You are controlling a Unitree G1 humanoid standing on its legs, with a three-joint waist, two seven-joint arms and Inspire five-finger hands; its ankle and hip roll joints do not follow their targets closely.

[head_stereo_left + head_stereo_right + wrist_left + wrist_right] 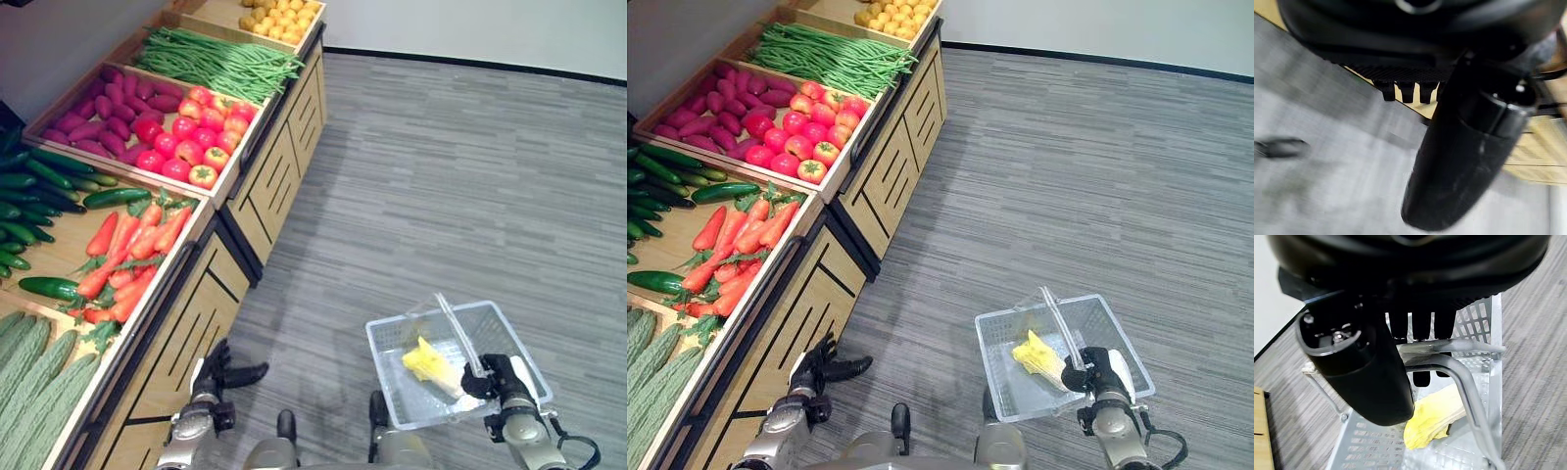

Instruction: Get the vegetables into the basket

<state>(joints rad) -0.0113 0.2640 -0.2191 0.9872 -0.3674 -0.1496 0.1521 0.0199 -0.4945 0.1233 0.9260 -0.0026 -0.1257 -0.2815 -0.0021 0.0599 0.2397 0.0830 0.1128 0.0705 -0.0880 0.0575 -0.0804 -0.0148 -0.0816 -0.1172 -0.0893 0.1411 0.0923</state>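
Right hand (495,380) has its fingers curled round the handle (1459,377) of the clear basket (392,338), carried above the floor (441,176); a yellow vegetable (427,361) lies inside. Left hand (217,377) hangs empty beside the wooden stand (260,196), fingers relaxed. Carrots (127,250), cucumbers (44,186) and tomatoes (191,137) lie in its bins.

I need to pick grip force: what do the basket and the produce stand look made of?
The basket looks like clear rigid plastic: see-through, perforated walls, glossy handle, held by the right hand. The produce stand looks like light wood or laminate with dark slats; matte, visible grain.
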